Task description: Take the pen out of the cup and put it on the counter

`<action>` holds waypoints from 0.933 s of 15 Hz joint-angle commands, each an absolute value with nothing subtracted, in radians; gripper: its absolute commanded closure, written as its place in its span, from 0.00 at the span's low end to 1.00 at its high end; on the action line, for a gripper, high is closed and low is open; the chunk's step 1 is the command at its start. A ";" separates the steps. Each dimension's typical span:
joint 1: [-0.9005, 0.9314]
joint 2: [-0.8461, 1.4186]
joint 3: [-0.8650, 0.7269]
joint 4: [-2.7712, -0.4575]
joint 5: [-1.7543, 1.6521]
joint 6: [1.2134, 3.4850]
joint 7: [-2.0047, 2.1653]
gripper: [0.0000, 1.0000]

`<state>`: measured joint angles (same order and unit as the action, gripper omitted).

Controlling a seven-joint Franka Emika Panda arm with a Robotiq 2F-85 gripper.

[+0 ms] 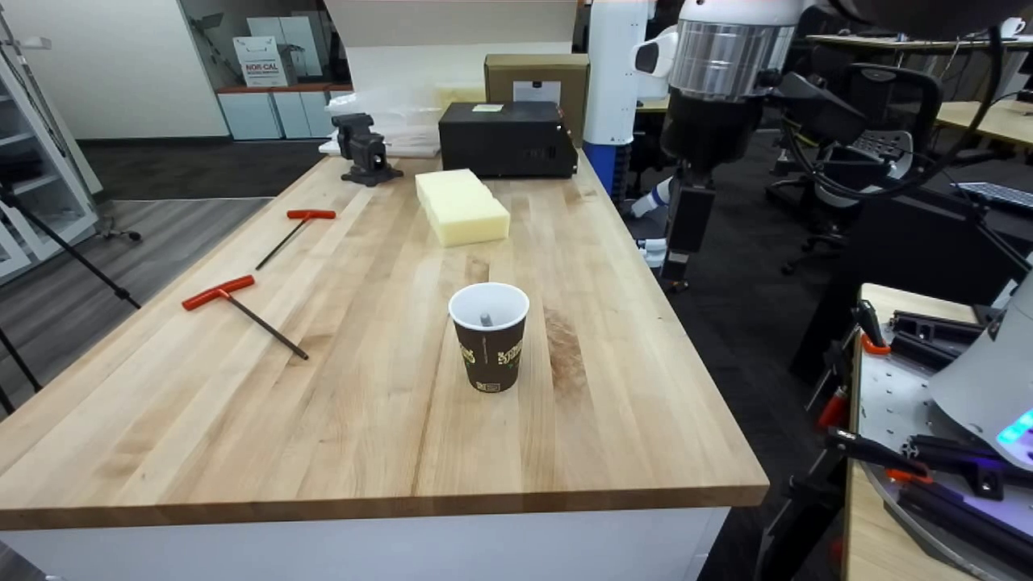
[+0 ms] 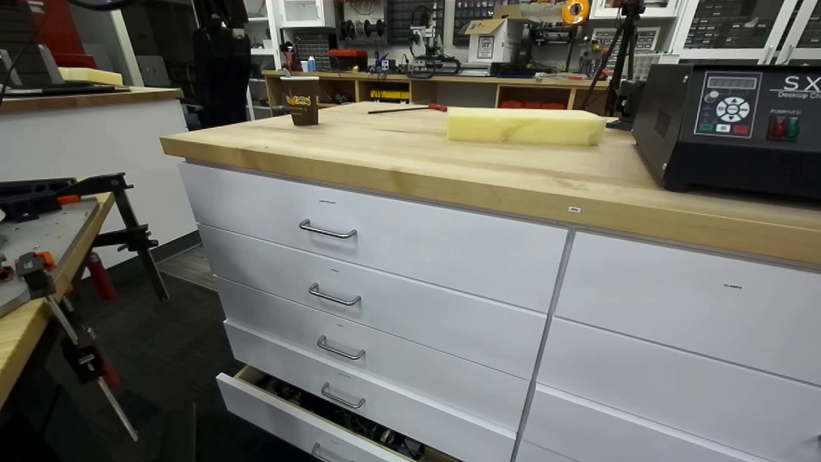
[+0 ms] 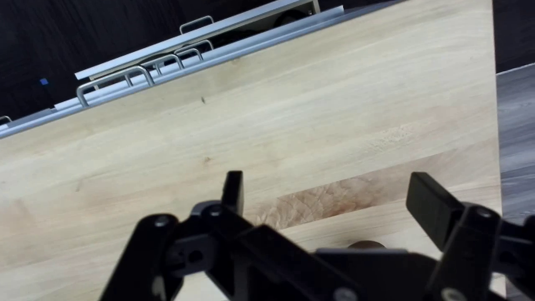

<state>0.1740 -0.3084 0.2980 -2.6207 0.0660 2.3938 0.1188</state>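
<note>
One dark-brown, white-rimmed cup (image 1: 490, 347)

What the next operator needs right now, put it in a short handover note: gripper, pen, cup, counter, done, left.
Gripper: open, holding nothing, clear of the cup.
Cup: upright on the counter, toward its near end in an exterior view.
Pen: inside the cup, only one end showing, just above the rim.
Done: no step of the transfer; the pen is not yet out.
Left: grip the pen, lift it out, lay it on the counter, release.
</note>
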 commanded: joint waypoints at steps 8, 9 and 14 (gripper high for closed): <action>0.218 -0.101 0.299 -2.476 0.032 2.515 0.138 0.00; 0.220 -0.081 0.301 -2.460 0.024 2.515 0.145 0.00; 0.237 0.026 0.308 -2.355 -0.036 2.509 0.211 0.00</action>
